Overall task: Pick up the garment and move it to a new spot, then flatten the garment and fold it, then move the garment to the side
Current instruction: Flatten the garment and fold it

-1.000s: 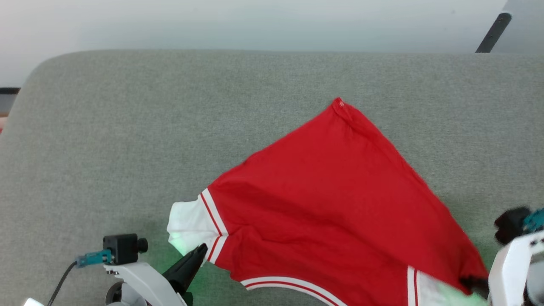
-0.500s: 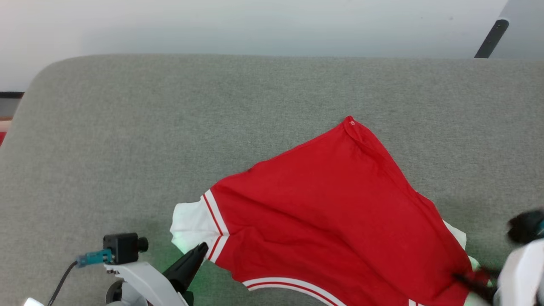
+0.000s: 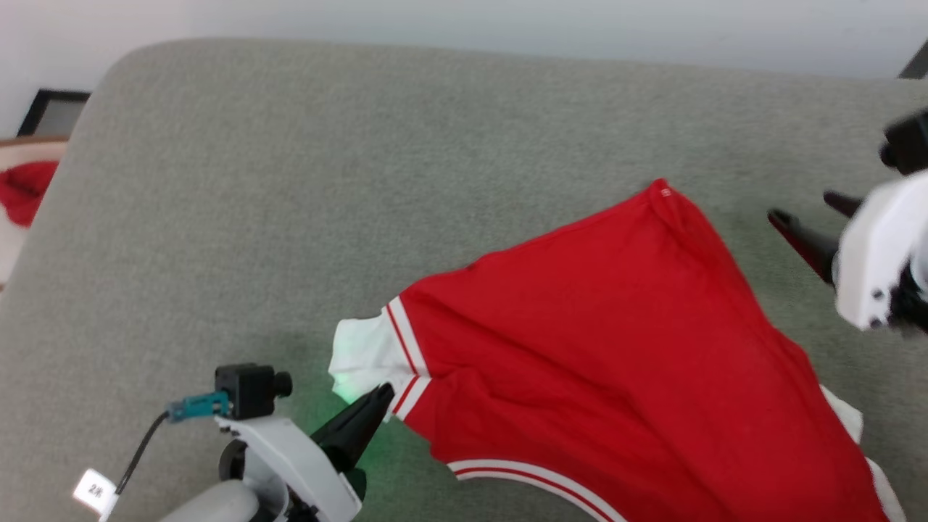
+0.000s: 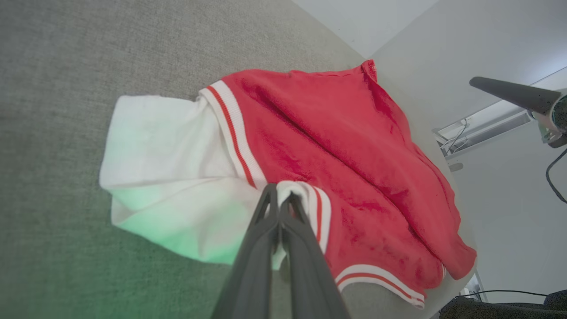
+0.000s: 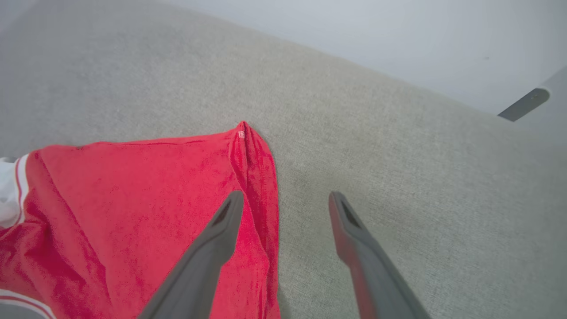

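1. Over the near right part of the grey bench (image 3: pixel 290 181): the garment (image 3: pixel 616 348), spread loosely with soft wrinkles, plain red side up, running out of the head view at the lower right.
2. Toward the far edge: one pointed red corner of it, lying flat on the fabric.
3. At its left end: a white sleeve (image 3: pixel 359 351) edged with white-and-red striped trim (image 3: pixel 397 341), resting on the bench and tinted green along its lower part.
4. Left gripper (image 3: pixel 383 395): low by the near edge, jaws pressed together on a fold of the striped trim where the sleeve meets the red body.
5. Right gripper (image 3: pixel 801 205): raised above the bench toward its right edge, just beside the pointed corner, jaws spread wide and gripping nothing.
6. From the right wrist: one finger over the garment's red edge, the other over bare bench; neither touching the cloth.
7. Beyond the bench's left edge: a small red cloth (image 3: pixel 22 190) in a pale container.
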Available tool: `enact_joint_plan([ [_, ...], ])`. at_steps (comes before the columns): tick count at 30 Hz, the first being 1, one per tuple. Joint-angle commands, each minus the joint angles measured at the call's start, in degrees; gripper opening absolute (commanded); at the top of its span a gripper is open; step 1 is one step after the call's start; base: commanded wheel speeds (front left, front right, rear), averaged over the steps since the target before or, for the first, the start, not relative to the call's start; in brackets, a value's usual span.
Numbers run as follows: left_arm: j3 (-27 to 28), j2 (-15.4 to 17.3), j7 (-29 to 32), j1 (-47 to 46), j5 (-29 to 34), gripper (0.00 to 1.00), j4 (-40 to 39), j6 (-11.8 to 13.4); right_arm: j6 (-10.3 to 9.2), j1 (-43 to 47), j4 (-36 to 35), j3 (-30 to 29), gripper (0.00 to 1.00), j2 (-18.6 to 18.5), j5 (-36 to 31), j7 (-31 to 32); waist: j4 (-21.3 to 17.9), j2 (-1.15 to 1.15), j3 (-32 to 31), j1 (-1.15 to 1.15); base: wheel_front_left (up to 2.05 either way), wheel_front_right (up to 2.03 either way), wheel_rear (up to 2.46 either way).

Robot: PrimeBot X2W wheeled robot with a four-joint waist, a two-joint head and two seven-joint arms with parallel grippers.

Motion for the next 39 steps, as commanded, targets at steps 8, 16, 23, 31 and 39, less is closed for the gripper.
enact_joint_plan([
  [8,-0.18,-2.81,0.11,-3.70,1.47,0.00,1.33,-1.79,-0.04,-14.71,19.50,12.61,1.00,1.18,-0.85,-4.31,6.69,0.00,6.32,0.00,0.00,0.00,0.00],
  [16,-0.62,-5.03,-0.12,-5.69,1.79,0.00,3.36,-2.70,-0.04,-20.51,31.19,24.07,1.00,-1.11,-0.01,-7.21,9.11,0.00,7.86,0.00,0.00,0.00,0.00],
  [23,-0.19,-5.65,-0.39,-4.39,-0.55,0.00,4.47,-3.07,-0.01,-21.77,36.55,29.47,0.00,-0.42,5.05,-11.36,8.55,0.00,6.45,0.00,0.00,0.00,0.00],
  [31,2.04,-1.75,-0.91,-4.03,-2.69,0.00,4.67,-3.02,-0.05,-24.70,42.42,24.26,0.00,0.93,10.13,-24.98,5.15,0.00,0.61,0.00,0.00,0.00,0.00],
  [39,5.34,1.76,2.03,-10.96,-4.03,0.00,6.96,-3.03,-0.06,-27.29,50.13,17.13,0.00,0.09,11.38,-34.88,0.55,0.00,-4.72,0.00,0.00,0.00,0.00],
])
